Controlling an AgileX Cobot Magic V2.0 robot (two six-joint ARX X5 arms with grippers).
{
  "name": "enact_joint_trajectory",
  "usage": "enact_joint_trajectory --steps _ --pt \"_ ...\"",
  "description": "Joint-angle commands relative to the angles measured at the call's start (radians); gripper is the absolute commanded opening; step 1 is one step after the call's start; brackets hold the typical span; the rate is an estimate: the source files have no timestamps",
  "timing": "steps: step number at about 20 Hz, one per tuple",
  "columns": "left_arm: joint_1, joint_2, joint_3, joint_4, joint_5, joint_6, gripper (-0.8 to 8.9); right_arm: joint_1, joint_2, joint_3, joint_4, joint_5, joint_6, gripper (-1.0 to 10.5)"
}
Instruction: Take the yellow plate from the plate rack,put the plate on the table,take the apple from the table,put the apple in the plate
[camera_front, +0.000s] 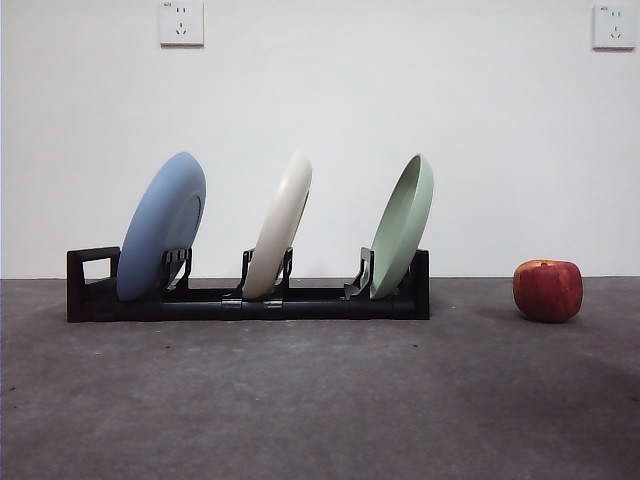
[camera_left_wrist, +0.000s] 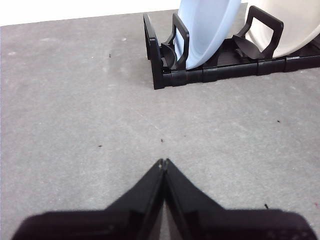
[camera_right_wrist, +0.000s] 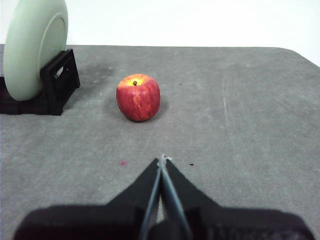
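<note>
The yellow plate (camera_front: 280, 225), cream coloured, stands on edge in the middle slot of the black plate rack (camera_front: 250, 300), between a blue plate (camera_front: 160, 228) and a pale green plate (camera_front: 403, 225). The red apple (camera_front: 548, 290) rests on the grey table (camera_front: 320, 400) to the right of the rack. My left gripper (camera_left_wrist: 163, 162) is shut and empty, hovering over bare table short of the rack's handle end (camera_left_wrist: 152, 50), where the yellow plate (camera_left_wrist: 295, 25) shows at the frame corner. My right gripper (camera_right_wrist: 162, 159) is shut and empty, a short way from the apple (camera_right_wrist: 138, 97).
Two wall sockets (camera_front: 181, 22) sit high on the white wall behind the table. The table's far right corner (camera_right_wrist: 295, 52) shows in the right wrist view. The green plate (camera_right_wrist: 32, 47) stands at the rack's end near the apple.
</note>
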Motion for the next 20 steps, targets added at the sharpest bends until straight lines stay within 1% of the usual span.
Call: enact_joint_trajectory --steps 1,12,13,16,18,20 --pt "0.003 0.002 -0.010 0.005 0.000 0.011 -0.03 -0.001 -0.001 -0.010 0.005 -0.001 0.010 0.0" --pt "0.003 0.002 -0.010 0.008 0.000 0.008 -0.03 0.000 -0.001 -0.010 0.014 -0.008 0.013 0.0" --pt "0.003 0.002 -0.010 0.008 0.000 0.008 -0.03 0.000 -0.001 -0.010 0.014 -0.011 0.024 0.0" --pt "0.003 0.002 -0.010 0.008 0.000 0.002 -0.04 0.000 -0.001 -0.010 0.014 -0.015 0.102 0.0" --pt "0.003 0.002 -0.010 0.020 0.001 -0.026 -0.05 0.000 -0.001 -0.010 0.015 -0.015 0.147 0.0" --pt "0.002 0.002 -0.008 0.038 0.003 -0.062 -0.04 0.000 -0.001 -0.005 0.015 -0.015 0.171 -0.1"
